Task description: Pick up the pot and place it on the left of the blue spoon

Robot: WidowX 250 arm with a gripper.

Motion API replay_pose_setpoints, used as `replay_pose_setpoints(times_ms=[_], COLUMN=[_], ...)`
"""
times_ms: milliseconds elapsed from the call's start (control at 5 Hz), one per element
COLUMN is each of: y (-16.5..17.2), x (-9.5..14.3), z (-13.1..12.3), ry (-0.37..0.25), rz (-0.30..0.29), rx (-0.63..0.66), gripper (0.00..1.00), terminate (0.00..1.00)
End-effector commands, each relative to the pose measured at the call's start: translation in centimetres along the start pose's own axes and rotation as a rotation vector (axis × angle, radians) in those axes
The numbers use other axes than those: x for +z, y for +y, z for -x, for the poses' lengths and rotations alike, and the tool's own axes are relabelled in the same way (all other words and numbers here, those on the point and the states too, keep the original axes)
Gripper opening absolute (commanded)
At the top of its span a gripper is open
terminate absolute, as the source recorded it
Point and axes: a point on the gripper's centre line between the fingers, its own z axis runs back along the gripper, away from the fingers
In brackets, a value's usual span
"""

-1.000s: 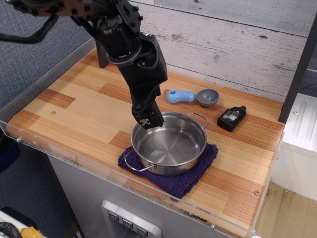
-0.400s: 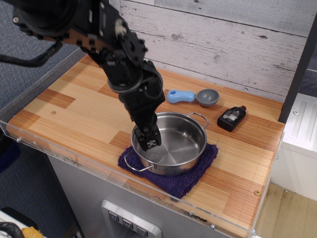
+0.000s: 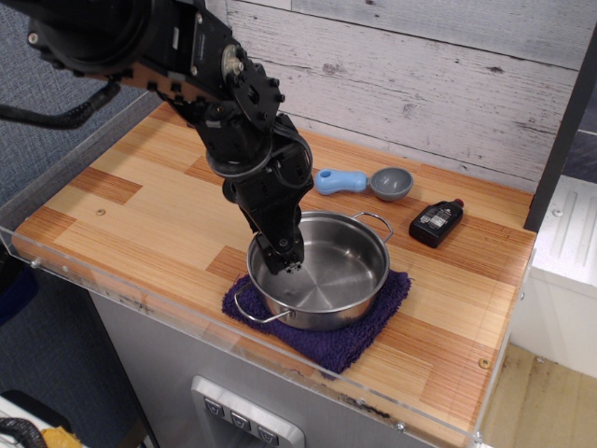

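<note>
One wooden counter (image 3: 140, 201) of striped light and reddish planks fills the scene, edged at the front and left by a clear acrylic rim. Behind it we see a whitewashed plank wall (image 3: 420, 75), to the left a grey carpeted panel, and to the right a white unit with a dark post. Below the front edge sits a grey cabinet face with three small buttons.

We find the pot (image 3: 322, 271) resting on a purple cloth (image 3: 359, 331) near the front edge. The blue spoon (image 3: 362, 181) lies behind it, near the wall, its handle pointing left. A small black bottle (image 3: 436, 222) lies to the right of the spoon; its label carries writing too small for us to read.

Our gripper (image 3: 283, 257) dips inside the pot by its left rim. We cannot tell how far its jaws are apart, or whether they grip the rim.
</note>
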Motion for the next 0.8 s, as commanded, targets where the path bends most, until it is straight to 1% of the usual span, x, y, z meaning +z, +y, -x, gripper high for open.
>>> replay_pose_setpoints(times_ms=[0,200,600], y=[-0.11,-0.58,-0.82], x=[0.97,1.06,1.05], z=[-0.39,-0.23,-0.35], ry=[-0.024,-0.016,-0.022], rz=[-0.034,-0.037,-0.030], rx=[0.016,0.042,0.034], gripper=[0.00,0.00,0.00], terminate=[0.00,0.00,0.00])
